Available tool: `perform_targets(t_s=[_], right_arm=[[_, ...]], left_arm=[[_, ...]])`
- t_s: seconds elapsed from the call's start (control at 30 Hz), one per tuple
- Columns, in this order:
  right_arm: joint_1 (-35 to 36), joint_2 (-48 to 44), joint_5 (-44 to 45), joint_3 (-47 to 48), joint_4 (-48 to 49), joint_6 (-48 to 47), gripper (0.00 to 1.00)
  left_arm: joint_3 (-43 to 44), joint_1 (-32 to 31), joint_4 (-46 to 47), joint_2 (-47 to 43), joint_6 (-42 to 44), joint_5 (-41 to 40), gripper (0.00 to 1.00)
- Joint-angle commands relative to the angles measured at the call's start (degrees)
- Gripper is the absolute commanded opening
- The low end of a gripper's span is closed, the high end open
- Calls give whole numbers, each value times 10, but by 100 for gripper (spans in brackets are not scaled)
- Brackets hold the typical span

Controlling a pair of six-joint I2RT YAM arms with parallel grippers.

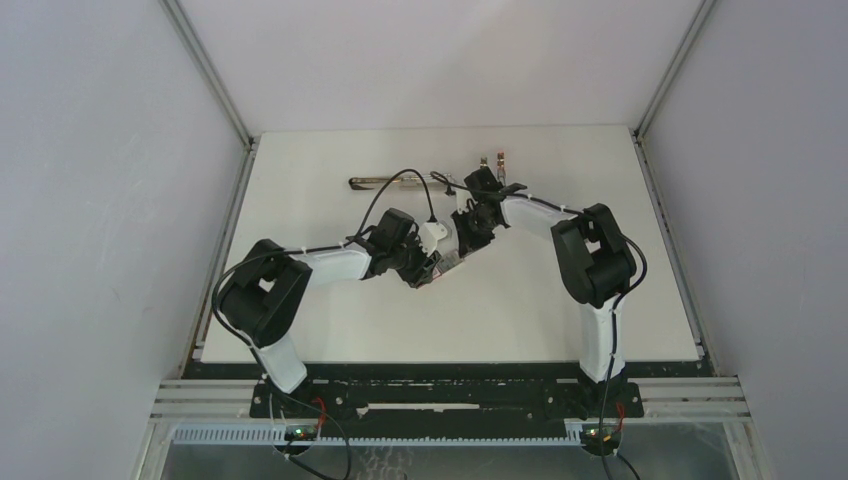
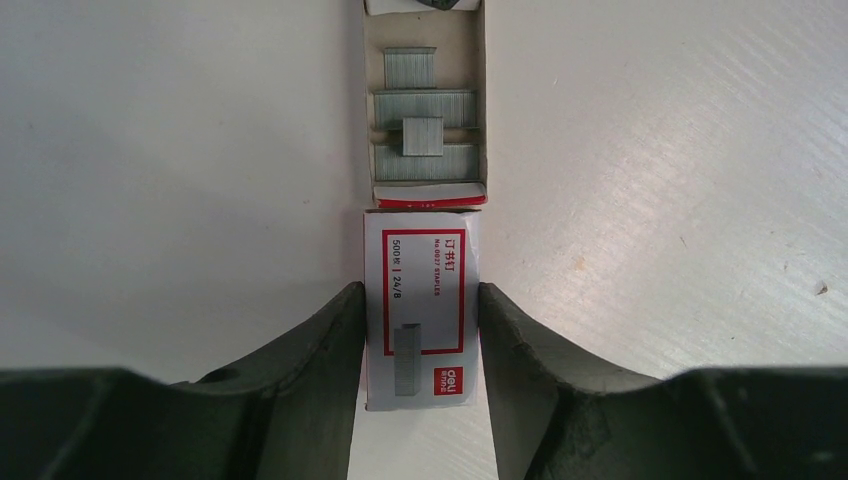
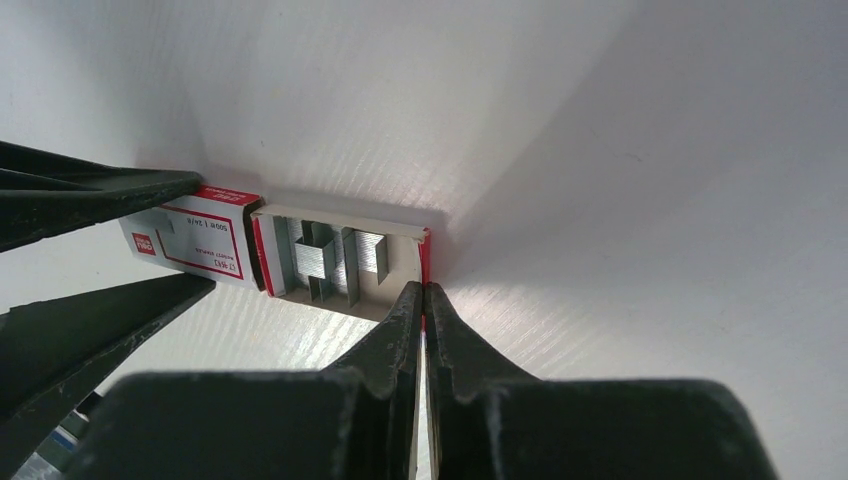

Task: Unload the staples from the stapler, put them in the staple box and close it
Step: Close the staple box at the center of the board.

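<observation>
Both hands meet at a box (image 2: pixel 422 250) lying on the counter (image 2: pixel 650 200).
The left hand (image 2: pixel 420 292) is closed partway on the white-and-red box, one finger against each long side. Its tray (image 2: pixel 455 65) is slid out, and the staples (image 2: pixel 425 108) lie loose inside it as short grey strips. The right hand (image 3: pixel 423 290) is fully closed, its tips touching the tray's outer end.

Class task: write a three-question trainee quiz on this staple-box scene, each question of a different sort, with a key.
1. True or false: the right jaws stand wide open.
2. The left jaws clamp: A) the white-and-red cardboard sleeve, B) a blue pen, C) nothing?
3. Fill in: the silver-grey metal staple strips lie in the slid-out cardboard ____.
Key: 1 false; 2 A; 3 tray.
</observation>
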Motion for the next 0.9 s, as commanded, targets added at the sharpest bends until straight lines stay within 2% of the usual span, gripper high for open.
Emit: perform_targets(t_s=[0.0, 0.3, 0.87], right_arm=[[-9, -4, -14, 4, 21, 21, 0], [-6, -1, -29, 10, 19, 23, 0], [-5, 5, -51, 10, 11, 13, 0]], left_arm=[[-6, 1, 8, 3, -9, 17, 49], [0, 1, -2, 11, -7, 29, 51], [0, 1, 8, 13, -16, -11, 51]])
